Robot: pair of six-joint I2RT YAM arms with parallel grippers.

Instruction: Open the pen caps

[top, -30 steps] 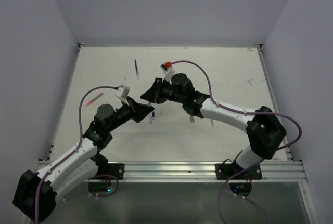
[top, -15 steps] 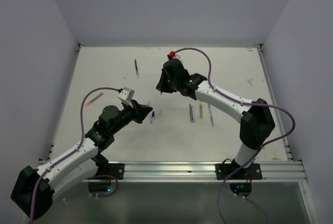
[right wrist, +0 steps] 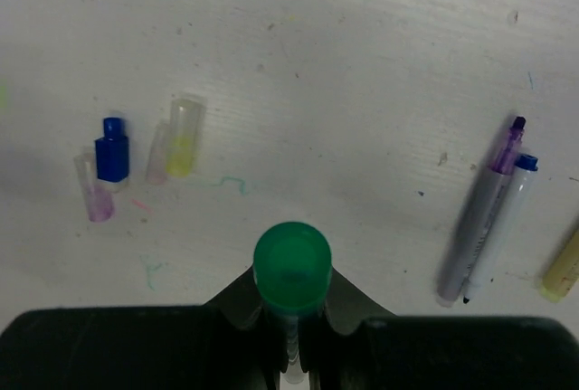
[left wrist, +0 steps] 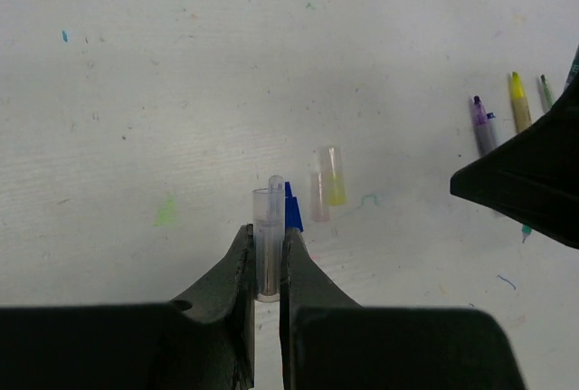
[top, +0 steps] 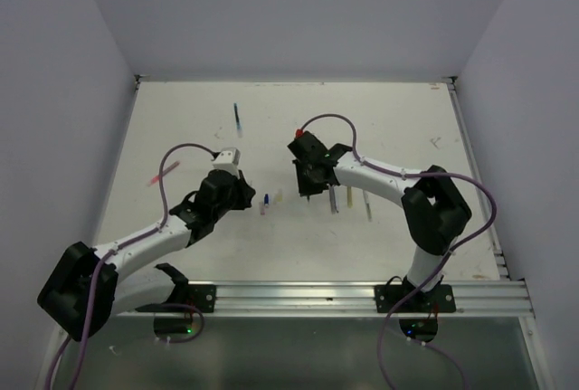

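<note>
Both arms have drawn apart from their mid-surface meeting and dropped lower. Now: left claw (left wrist: 267,241) clamped on a clear cap (left wrist: 262,214), near the loose caps (right wrist: 183,141) lying on the surface (top: 181,128); right claw (right wrist: 291,298) clamped on the teal pen (right wrist: 291,259), upright, beside the uncapped pens (right wrist: 488,218). Judgement: caps light, stiff, slick, prone to rolling; pinch across mid-barrel, not the open rim.
</note>
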